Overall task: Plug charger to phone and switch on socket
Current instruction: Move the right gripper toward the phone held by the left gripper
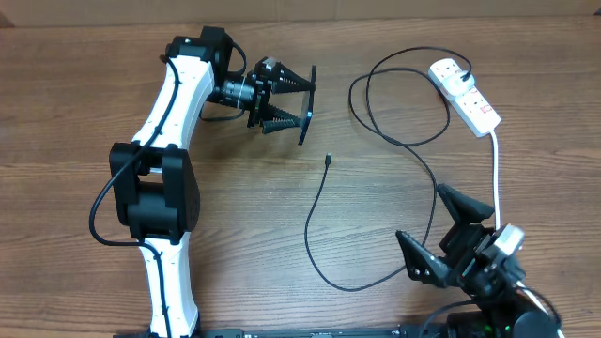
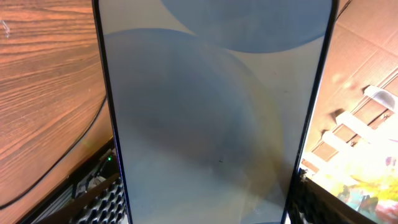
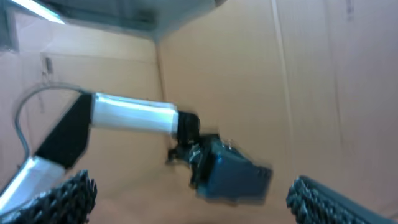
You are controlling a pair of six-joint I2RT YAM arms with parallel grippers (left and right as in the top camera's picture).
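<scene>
Wood-grain table (image 1: 75, 113) all the way across, with a brown cardboard wall (image 3: 311, 74) behind it in your right wrist view.

Starting on the left, your left gripper (image 1: 308, 99) has its fingers clamped on the phone (image 2: 211, 112), holding it up on edge. From overhead it's just a thin dark line across the fingertips. In the left wrist view the pale blue-grey screen fills the whole gap between the fingers.

Next over, just past those fingertips, the charger cable (image 1: 315, 235) has its little black connector (image 1: 327, 160) lying loose on the wood. It's near the phone but not touching it. The cable swings down in a long curve and comes back up close by one finger of your right gripper (image 1: 441, 232). Then it loops a couple of times and ends at the white plug (image 1: 449, 68) sitting in the power strip (image 1: 470, 94), well beyond the right fingers.

Your right gripper's fingers are spread wide apart. Can't tell if the strip's switch is on.
</scene>
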